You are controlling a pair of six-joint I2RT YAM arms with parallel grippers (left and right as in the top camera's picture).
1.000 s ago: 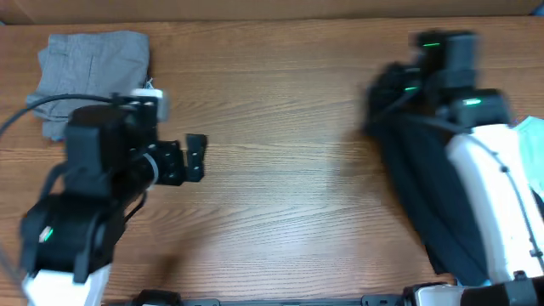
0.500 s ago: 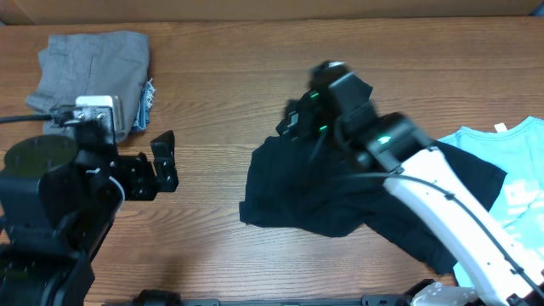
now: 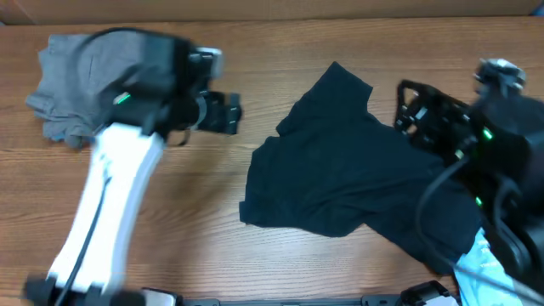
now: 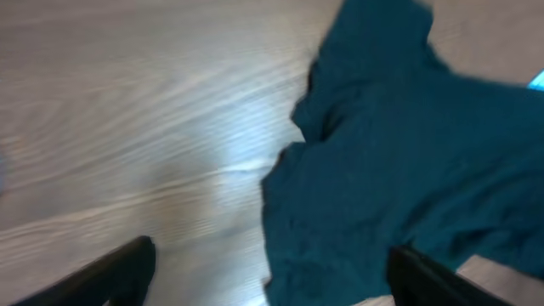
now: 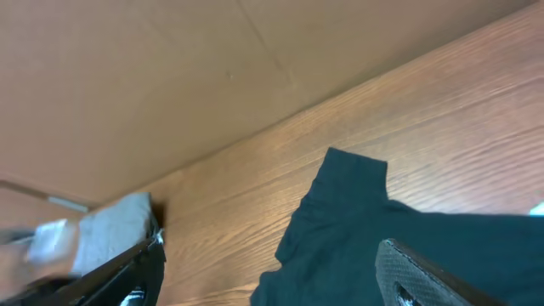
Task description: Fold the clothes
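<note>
A black T-shirt [image 3: 357, 174] lies crumpled and unfolded on the wooden table, right of the middle. It also shows in the left wrist view as the dark shirt [image 4: 408, 170] and in the right wrist view [image 5: 382, 238]. My left gripper [image 3: 234, 113] hovers open just left of the shirt, nothing between its fingers [image 4: 119, 274]. My right gripper [image 3: 406, 106] stands open over the shirt's right side, holding nothing; one textured pad [image 5: 425, 272] shows low in its own view.
Grey folded garments [image 3: 72, 81] sit at the back left corner, partly under my left arm, and show again in the right wrist view [image 5: 106, 229]. A light blue T-shirt [image 3: 480, 263] peeks out at the front right. A cardboard wall [image 5: 170, 68] borders the table's back.
The right gripper has let go of the black T-shirt and drawn back to the right. The shirt now lies mid-table. My left arm has swung towards the back and right, nearer the shirt.
</note>
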